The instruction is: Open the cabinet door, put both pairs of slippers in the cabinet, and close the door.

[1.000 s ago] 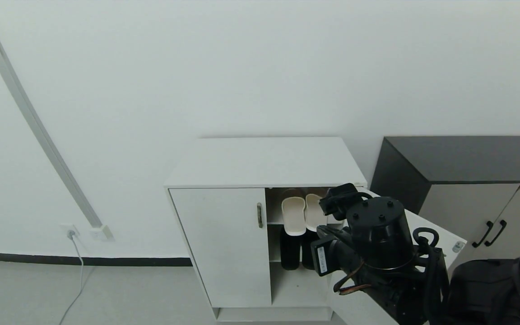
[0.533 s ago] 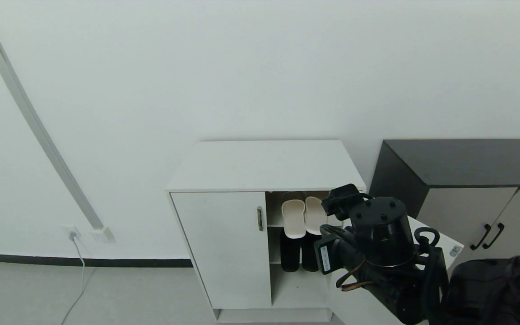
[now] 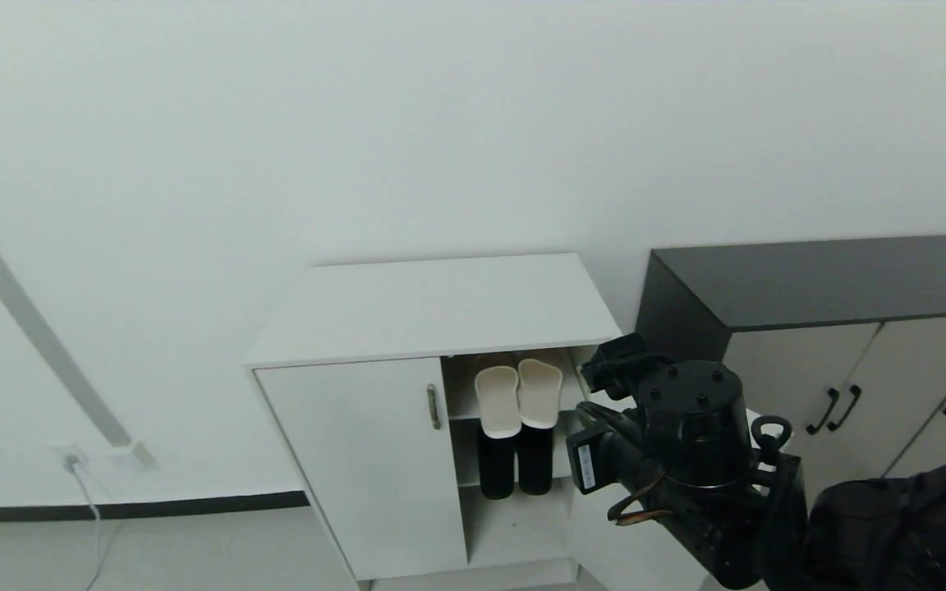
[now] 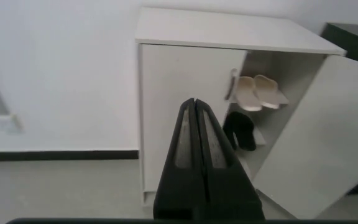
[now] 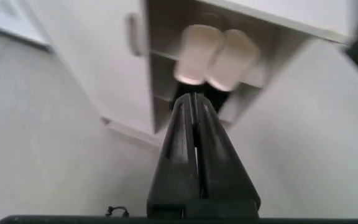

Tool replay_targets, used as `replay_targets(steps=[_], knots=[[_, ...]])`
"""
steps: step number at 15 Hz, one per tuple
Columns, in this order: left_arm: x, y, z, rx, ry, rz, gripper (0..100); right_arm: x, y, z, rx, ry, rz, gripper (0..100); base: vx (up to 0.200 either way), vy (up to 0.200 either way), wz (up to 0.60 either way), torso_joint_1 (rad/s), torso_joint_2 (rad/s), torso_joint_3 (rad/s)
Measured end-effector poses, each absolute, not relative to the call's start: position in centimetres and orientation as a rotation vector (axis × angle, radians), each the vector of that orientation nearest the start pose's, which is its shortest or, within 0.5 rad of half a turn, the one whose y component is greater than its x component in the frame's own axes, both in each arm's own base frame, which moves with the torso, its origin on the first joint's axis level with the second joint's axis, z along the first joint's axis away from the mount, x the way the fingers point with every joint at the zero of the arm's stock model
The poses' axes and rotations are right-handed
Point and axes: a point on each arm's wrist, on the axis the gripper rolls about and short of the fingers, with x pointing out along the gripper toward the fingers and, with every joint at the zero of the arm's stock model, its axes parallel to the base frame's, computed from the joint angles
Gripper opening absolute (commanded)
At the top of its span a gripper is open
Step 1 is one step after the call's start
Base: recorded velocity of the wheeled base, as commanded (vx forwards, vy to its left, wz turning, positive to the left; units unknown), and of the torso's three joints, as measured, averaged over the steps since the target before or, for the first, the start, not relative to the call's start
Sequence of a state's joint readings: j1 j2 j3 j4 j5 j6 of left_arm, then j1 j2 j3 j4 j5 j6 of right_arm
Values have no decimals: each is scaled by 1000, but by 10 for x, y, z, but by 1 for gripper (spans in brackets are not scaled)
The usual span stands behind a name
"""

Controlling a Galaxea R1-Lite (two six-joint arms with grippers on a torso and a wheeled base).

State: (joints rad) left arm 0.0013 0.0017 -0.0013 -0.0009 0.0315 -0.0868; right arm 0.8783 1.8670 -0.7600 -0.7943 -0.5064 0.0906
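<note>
1. Closing is what's left, I judge — both pairs sit inside the cabinet [image 3: 432,308]: beige slippers [image 3: 518,398] on its top shelf, black slippers [image 3: 514,468] on the shelf below.
2. Door [image 4: 331,124] stands open off the cabinet's right edge, long axis upright; right gripper [image 5: 194,102] (fingers pressed together, empty) is just beside it, so the nearer arm. Left gripper [image 4: 194,106], also clenched on nothing, hangs well back from the cabinet front.
3. Vs 1 s ago: camera swung; slippers unmoved; right gripper drew off the opening toward the door.
</note>
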Motion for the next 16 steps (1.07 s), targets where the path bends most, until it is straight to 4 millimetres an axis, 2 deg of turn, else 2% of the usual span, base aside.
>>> replay_targets(steps=[3, 10, 16], knots=[[-23, 1, 76, -87, -2, 32, 0, 222, 241, 134, -115, 243, 344, 0, 0, 0, -600, -2, 4, 2], [-23, 1, 76, -84, -2, 30, 0, 232, 238, 128, -141, 207, 316, 0, 0, 0, 0, 0, 0, 0], [-23, 1, 76, -83, -3, 30, 0, 235, 237, 128, -137, 191, 312, 0, -200, 0, 0, 2, 3, 2]])
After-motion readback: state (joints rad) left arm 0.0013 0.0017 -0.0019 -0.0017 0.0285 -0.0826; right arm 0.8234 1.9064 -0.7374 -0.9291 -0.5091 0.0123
